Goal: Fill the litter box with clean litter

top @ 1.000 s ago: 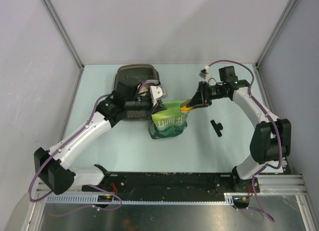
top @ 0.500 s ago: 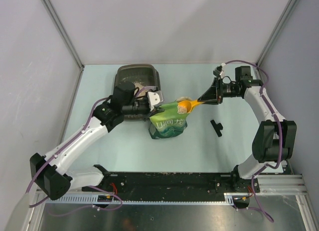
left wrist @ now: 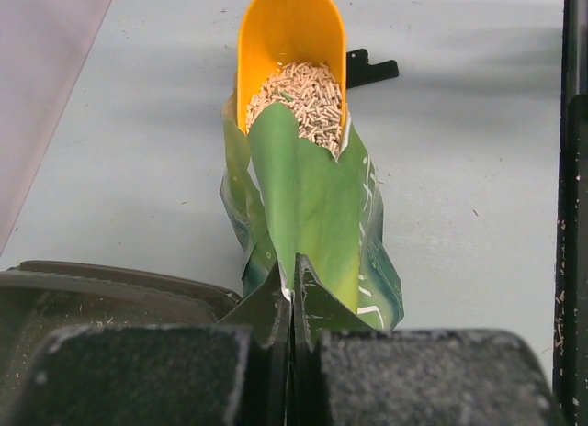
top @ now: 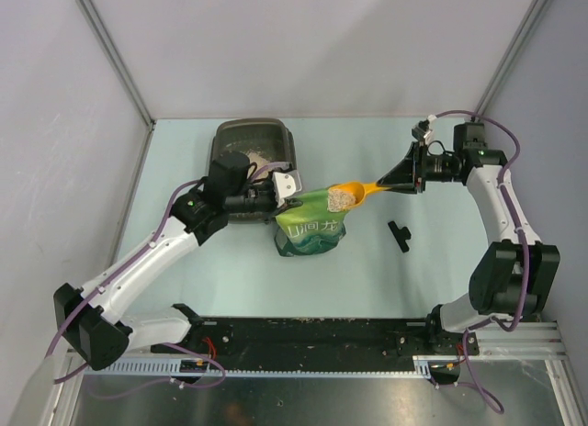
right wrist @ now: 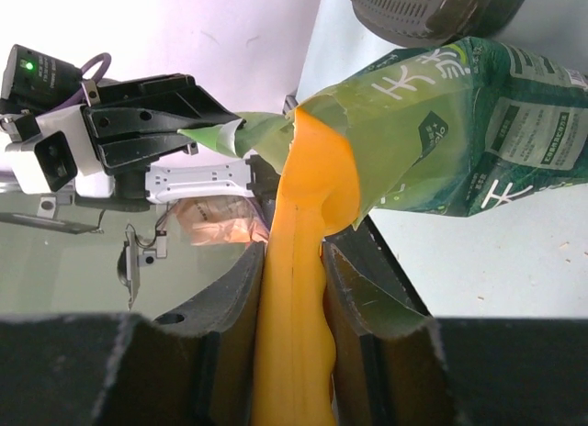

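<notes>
The dark litter box point(top: 253, 132) sits at the back left, partly under my left arm; its rim shows in the left wrist view point(left wrist: 101, 288). My left gripper point(top: 292, 198) is shut on the top edge of the green pouch point(top: 310, 226), holding it upright and open point(left wrist: 317, 196). My right gripper point(top: 397, 181) is shut on the handle of the orange scoop point(top: 354, 193). The scoop's bowl point(left wrist: 289, 31) holds beige litter point(left wrist: 299, 91) and hovers at the pouch's mouth. In the right wrist view my fingers point(right wrist: 296, 256) clamp the scoop handle point(right wrist: 317, 178).
A small black part point(top: 399, 234) lies on the table right of the pouch and shows in the left wrist view point(left wrist: 370, 70). A black rail point(top: 312, 334) runs along the near edge. Grey walls enclose the left, back and right sides.
My right gripper has drawn back to the right and pulled the scoop partly out of the pouch's mouth, now loaded with litter. My left gripper keeps hold of the pouch's edge.
</notes>
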### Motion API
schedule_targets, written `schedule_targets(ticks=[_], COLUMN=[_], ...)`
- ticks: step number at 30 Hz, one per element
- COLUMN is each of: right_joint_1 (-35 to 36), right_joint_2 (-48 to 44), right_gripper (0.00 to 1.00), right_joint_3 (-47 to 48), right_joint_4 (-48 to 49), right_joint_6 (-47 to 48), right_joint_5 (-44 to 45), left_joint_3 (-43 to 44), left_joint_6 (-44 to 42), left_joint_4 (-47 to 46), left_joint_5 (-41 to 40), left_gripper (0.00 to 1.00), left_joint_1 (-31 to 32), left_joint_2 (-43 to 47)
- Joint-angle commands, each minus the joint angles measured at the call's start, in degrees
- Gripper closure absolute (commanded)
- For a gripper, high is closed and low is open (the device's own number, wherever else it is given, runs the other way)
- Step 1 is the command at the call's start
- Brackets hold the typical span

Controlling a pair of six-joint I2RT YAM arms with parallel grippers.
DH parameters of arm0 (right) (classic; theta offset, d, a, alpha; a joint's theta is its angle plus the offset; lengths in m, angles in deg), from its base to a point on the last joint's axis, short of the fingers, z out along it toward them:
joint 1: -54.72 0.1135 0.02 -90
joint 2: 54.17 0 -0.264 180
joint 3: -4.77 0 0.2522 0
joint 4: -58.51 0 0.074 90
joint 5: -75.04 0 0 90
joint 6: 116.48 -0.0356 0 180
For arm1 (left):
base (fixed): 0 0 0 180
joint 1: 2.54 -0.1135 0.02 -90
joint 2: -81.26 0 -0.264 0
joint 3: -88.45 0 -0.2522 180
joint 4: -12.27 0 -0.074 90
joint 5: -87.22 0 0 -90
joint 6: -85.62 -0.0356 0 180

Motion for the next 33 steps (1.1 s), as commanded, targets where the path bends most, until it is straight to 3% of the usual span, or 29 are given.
schedule_targets(ticks=[1,7,33], right_joint_1=[-0.42,-3.23,-4.56], right_joint_2=[-2.3,0.51,3.5], right_gripper=[1.0,1.0,1.0], right_joint_3=[-0.52,-0.79,-0.62], right_joint_4=[-6.94,-8.62,-4.31], right_joint_6=[5.98,9.08,2.84], right_joint_5=[-0.32,-2.51,-7.88], left_joint_3=[0.9,1.07,0.55], left_joint_6=[-1.97,-2.32,-2.85], left_joint_4=[0.99,1.07,1.25], left_joint_5=[-1.82,-2.79,-4.46], left_gripper=[1.0,1.0,1.0], left_joint_1=[-0.21,-0.3,-1.7], left_joint_2=[1.74,1.83,2.0])
